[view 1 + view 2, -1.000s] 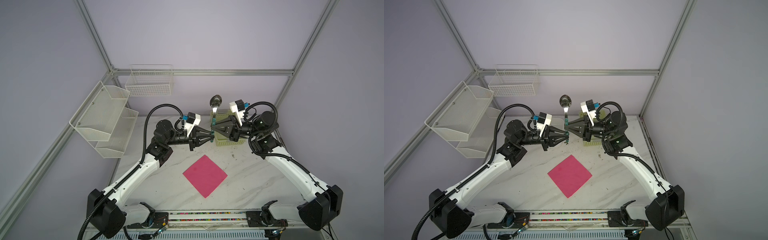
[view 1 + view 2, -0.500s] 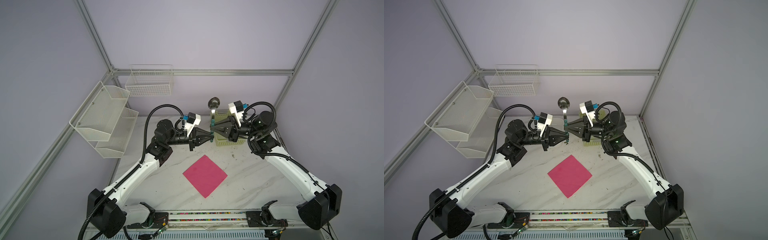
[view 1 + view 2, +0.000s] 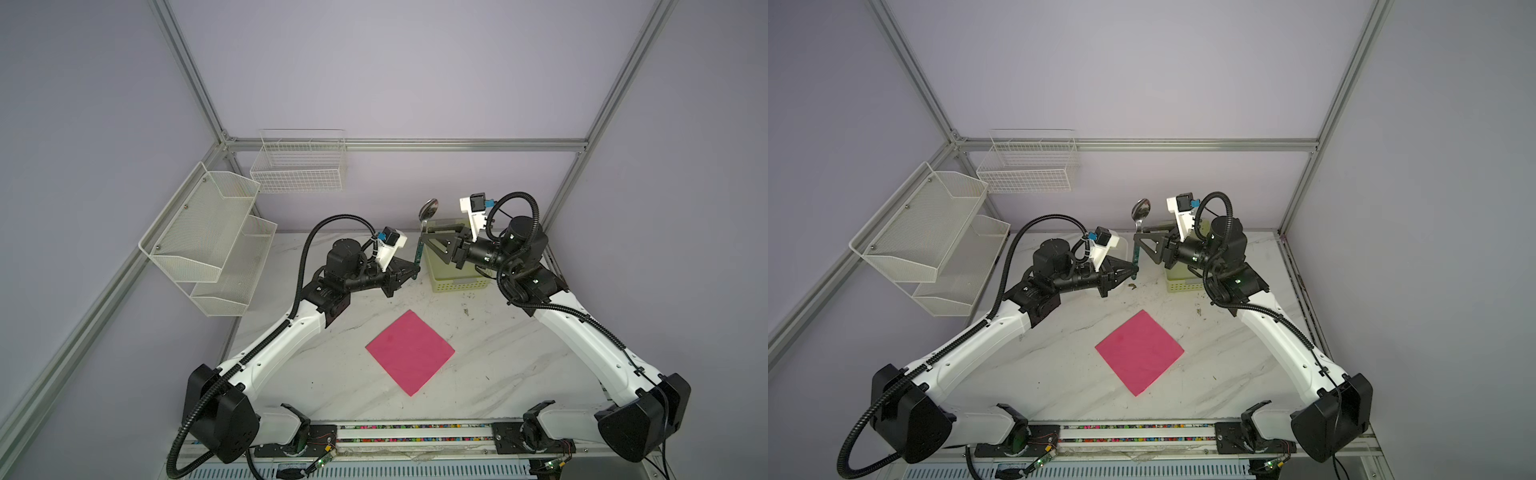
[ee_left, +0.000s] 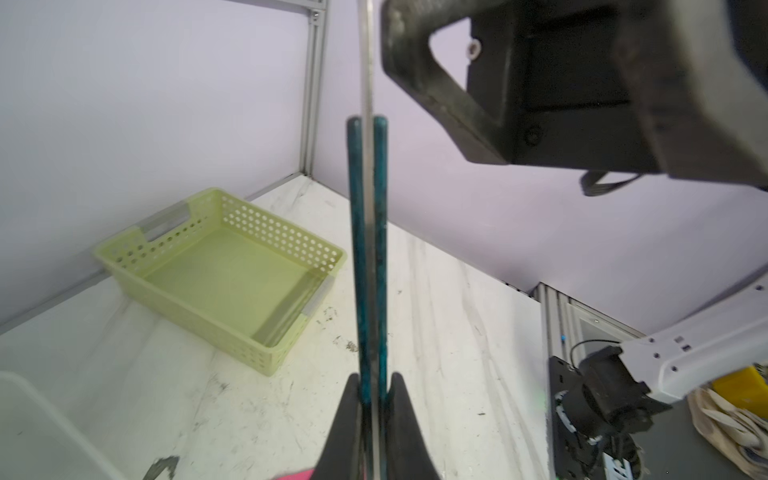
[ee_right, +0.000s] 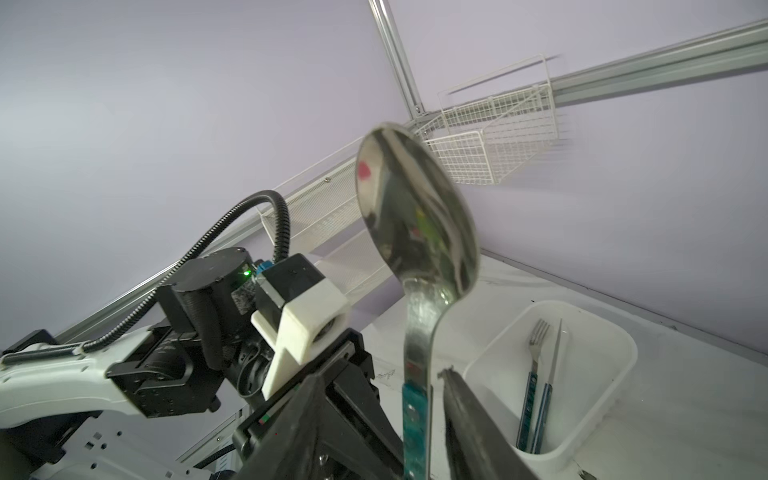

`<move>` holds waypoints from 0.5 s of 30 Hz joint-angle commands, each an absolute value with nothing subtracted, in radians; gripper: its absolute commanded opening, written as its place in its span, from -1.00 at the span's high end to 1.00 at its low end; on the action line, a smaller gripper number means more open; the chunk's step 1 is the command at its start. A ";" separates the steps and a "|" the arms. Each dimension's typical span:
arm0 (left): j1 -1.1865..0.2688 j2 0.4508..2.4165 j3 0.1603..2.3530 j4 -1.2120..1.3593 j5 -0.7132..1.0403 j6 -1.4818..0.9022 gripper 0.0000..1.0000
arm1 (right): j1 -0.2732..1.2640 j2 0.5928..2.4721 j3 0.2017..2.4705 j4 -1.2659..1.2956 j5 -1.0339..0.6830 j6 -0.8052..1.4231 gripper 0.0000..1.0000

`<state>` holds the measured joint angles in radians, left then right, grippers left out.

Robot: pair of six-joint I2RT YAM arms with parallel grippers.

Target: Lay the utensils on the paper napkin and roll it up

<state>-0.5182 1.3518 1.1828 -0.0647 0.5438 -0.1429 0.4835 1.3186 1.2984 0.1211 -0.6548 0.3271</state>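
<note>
- Right now my left gripper [image 4: 373, 380] is pressed together on the low end of the spoon's [image 3: 428, 208] teal handle. The spoon stands upright in the air, bowl up, over the back of the table [image 3: 519, 353].
- My right gripper [image 3: 424, 236] is spread to either side of the spoon's neck. The right wrist view shows a gap at each finger, so I judge the whole weight hangs on the left pinch.
- To finish this handover well, I would draw the right gripper straight back along its own line. The left grip is at the very end of a long lever, so a sideways brush could swivel the spoon.
- The paper napkin [image 3: 410, 352] lies flat on the table like a diamond, nearer the front and well apart from both grippers. Nothing lies on it.
- The fork [image 5: 537, 332] lies in the white tub [image 5: 623, 345] beside another slim utensil.
- The green basket [image 3: 453, 282] sits just below my right gripper, and its rim is the edge to clear.
- The wire shelves [image 3: 208, 232] on the left wall are well apart.
- The table between my arms down to the napkin shows only marble and specks, so there is good room to swing down.
</note>
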 commanded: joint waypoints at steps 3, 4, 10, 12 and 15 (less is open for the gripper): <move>-0.517 1.351 1.321 -0.095 0.352 -0.123 1.00 | 0.492 1.307 1.298 0.062 -0.438 0.371 -0.29; -0.517 1.354 1.322 -0.096 0.338 -0.130 1.00 | 0.495 1.308 1.296 0.045 -0.365 0.409 -0.29; -0.517 1.380 1.355 -0.134 0.309 -0.163 1.00 | 0.530 1.320 1.286 0.050 -0.251 0.516 -0.14; -0.517 1.384 1.355 -0.136 0.300 -0.171 1.00 | 0.547 1.331 1.294 0.061 -0.242 0.531 -0.10; -0.517 1.396 1.366 -0.145 0.308 -0.176 1.00 | 0.563 1.388 1.340 0.026 -0.268 0.524 -0.05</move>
<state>-0.5182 1.3945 1.2514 -0.1604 0.3214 -0.1642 0.5457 1.3407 1.3018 0.0471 -0.2893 0.4953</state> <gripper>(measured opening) 0.080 0.531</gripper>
